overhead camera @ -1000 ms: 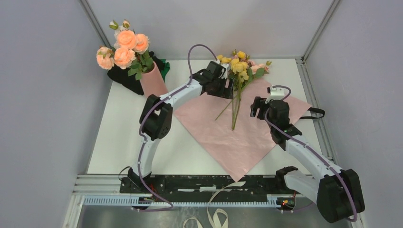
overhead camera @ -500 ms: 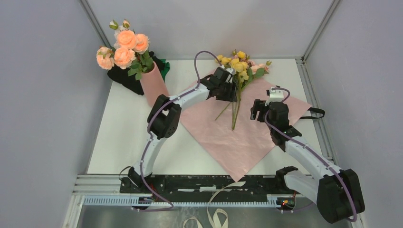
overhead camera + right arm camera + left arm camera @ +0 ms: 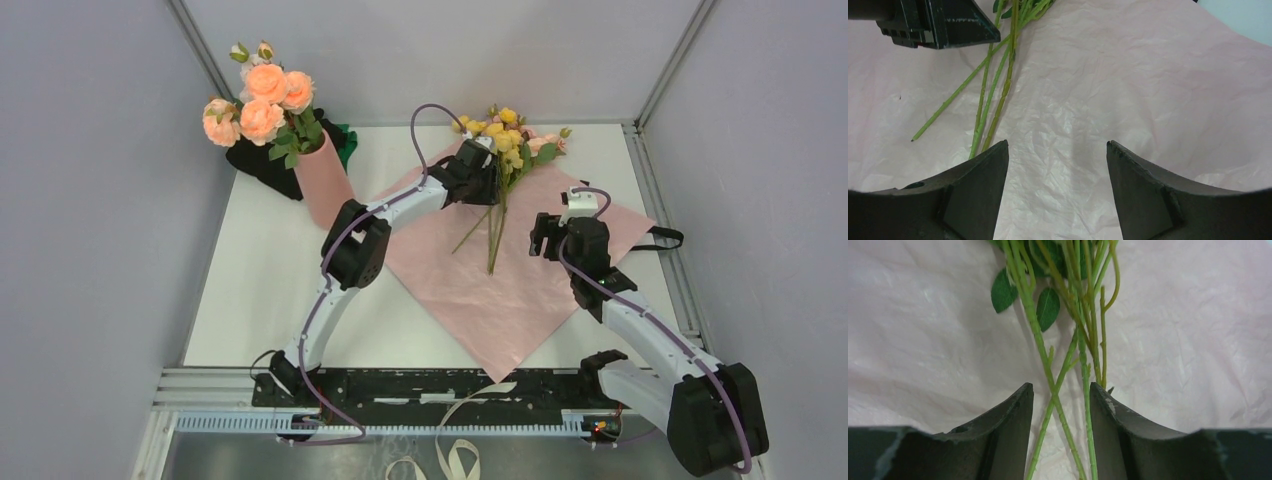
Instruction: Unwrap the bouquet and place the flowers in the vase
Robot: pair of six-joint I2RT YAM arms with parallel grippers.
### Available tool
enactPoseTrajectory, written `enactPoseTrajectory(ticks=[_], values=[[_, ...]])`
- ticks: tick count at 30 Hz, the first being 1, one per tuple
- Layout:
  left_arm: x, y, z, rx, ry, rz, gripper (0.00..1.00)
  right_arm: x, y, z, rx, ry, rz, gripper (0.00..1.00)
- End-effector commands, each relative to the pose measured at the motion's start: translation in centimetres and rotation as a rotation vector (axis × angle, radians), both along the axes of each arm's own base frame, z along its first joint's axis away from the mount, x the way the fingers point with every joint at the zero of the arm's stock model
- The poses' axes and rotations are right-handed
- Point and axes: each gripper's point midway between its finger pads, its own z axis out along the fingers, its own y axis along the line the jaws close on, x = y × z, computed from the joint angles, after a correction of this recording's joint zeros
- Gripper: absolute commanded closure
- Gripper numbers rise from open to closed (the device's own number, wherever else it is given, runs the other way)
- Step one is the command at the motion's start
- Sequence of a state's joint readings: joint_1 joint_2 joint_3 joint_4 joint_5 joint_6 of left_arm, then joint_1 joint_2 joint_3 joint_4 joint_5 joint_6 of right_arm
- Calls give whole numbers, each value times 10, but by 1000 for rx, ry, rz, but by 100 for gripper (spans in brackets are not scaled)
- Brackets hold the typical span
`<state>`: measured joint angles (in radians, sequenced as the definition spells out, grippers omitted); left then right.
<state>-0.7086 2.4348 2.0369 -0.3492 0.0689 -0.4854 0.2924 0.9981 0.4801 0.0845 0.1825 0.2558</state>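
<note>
The bouquet lies unwrapped: its pink paper (image 3: 500, 290) is spread flat, and yellow flowers (image 3: 505, 135) rest on it with their green stems (image 3: 493, 235) pointing toward me. Peach roses (image 3: 262, 100) stand in the salmon-pink vase (image 3: 322, 178) at the back left. My left gripper (image 3: 488, 192) is down over the stems. In the left wrist view its jaws (image 3: 1061, 395) are partly closed, with three thin stems (image 3: 1048, 370) in the gap, not pinched. My right gripper (image 3: 548, 232) hovers open over bare paper (image 3: 1123, 90), right of the stem ends (image 3: 983, 125).
A black cloth lump (image 3: 262, 165) lies behind the vase. A black ribbon (image 3: 660, 238) sticks out from under the paper's right corner. Frame rails run along the right and front edges. A white strap (image 3: 450, 455) hangs below the front rail.
My left arm has reached right and forward onto the flower stems, and its jaws have narrowed around them. The right arm has stayed still.
</note>
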Motion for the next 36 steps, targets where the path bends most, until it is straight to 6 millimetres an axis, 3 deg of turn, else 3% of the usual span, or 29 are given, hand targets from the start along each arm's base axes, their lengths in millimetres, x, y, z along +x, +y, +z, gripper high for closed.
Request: enactPoseTrajectory(ticks=[1,10,16,22,26,31,36], values=[[23,-13,23,-56,-74,43,49,0,-5,5,-18,-20,-10,22],[25,-16,-3,-46,-40,51,50,-1,-8,3,-35,-10,-11,22],[30,-13,-8,-40,-41,62,53,-1,-8,0,-33,-4,-9,22],[33,-9,-19,-35,-25,65,77,-2,-9,-2,-36,2,-12,22],[32,-11,-25,-39,-13,56,82,-2,-10,-4,-39,6,-12,22],[33,-10,-34,-27,-5,57,97,-3,-11,-7,-44,15,-13,23],[33,-9,-33,-29,-13,50,98,-4,-11,-9,-47,19,-12,22]])
